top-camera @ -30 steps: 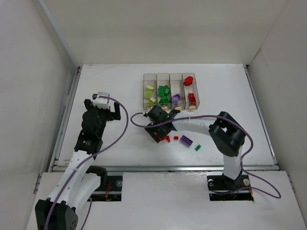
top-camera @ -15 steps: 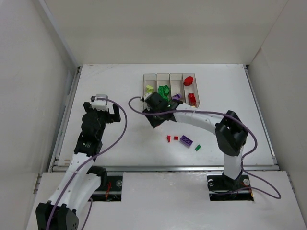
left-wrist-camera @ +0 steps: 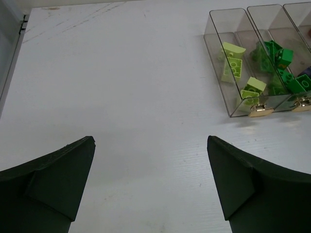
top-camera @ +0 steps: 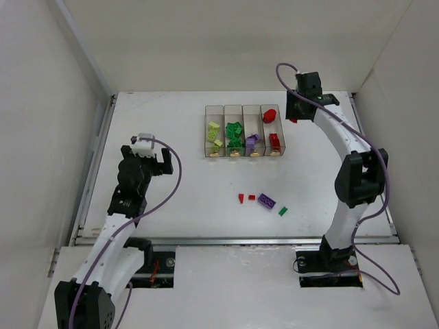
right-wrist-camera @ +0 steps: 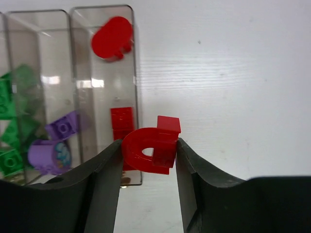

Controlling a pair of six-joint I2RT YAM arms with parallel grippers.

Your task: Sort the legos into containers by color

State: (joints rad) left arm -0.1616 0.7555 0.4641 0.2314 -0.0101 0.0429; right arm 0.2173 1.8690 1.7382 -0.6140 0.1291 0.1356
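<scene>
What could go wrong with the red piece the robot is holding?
1. The right tool pinches the red arch piece only by its sides, so it might slip out.
2. It hangs at the right edge of the red bin, mostly past it. Let go now, it would probably land on the table or bounce off the bin wall.

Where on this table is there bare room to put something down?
Bare: the wide stretch between left end effector and bins, and the strip behind the bins. Crowded: around the loose legos in front, and where the right end effector holds a red lego.
</scene>
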